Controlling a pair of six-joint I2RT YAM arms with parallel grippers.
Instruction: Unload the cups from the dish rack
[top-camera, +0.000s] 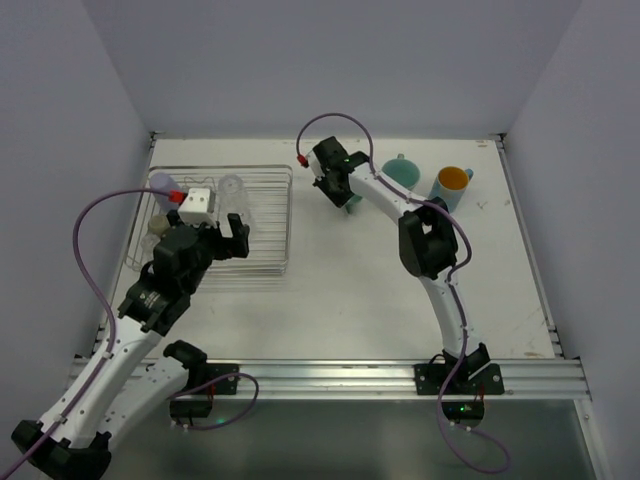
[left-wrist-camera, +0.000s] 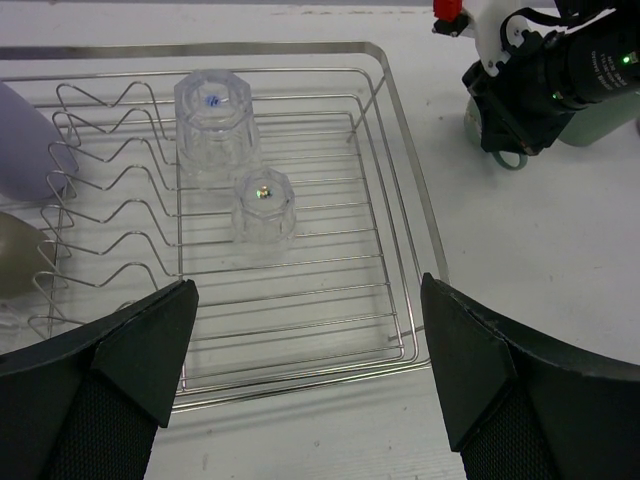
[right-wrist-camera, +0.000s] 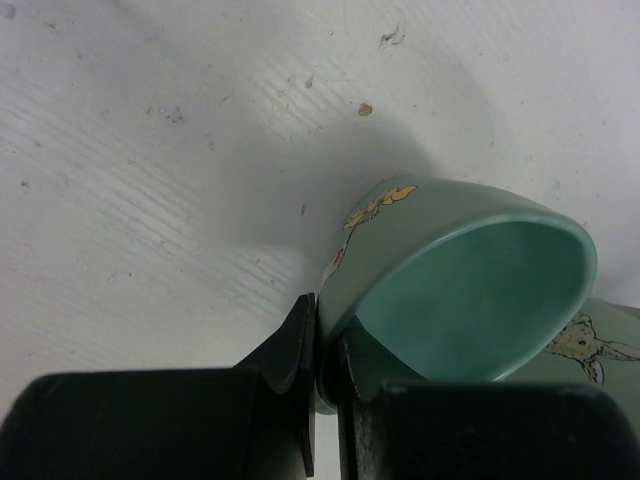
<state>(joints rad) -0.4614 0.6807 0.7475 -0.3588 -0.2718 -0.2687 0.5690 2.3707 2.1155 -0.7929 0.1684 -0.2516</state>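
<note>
Right gripper (right-wrist-camera: 318, 345) clamps the mint mug (right-wrist-camera: 460, 290) by its rim, to set it down at twelve o'clock. Left gripper (left-wrist-camera: 308, 300) gapes wide over the dish rack (left-wrist-camera: 400, 200), ready for its glasses (left-wrist-camera: 262, 205).

Polished metal gleams along the thin bars of a silver wire dish rack (left-wrist-camera: 300, 260), set on a white desk (right-wrist-camera: 150, 200) whose matt top shows fine ridges, specks and scuffs. A tall clear faceted glass (left-wrist-camera: 215, 120) and a smaller clear faceted glass (left-wrist-camera: 264, 205) look glossy and see-through. A lavender cup (left-wrist-camera: 25, 140) and a beige cup (left-wrist-camera: 20, 265) look smooth, with a soft sheen. The mint-green glazed mug (right-wrist-camera: 470, 290) has a smooth satin surface, like ceramic, with a small yellow print. The left gripper (left-wrist-camera: 308, 290) and right gripper (right-wrist-camera: 322, 335) look like matt black plastic; the left one's fingers (left-wrist-camera: 130, 350) carry a woven, cloth-like patch.
</note>
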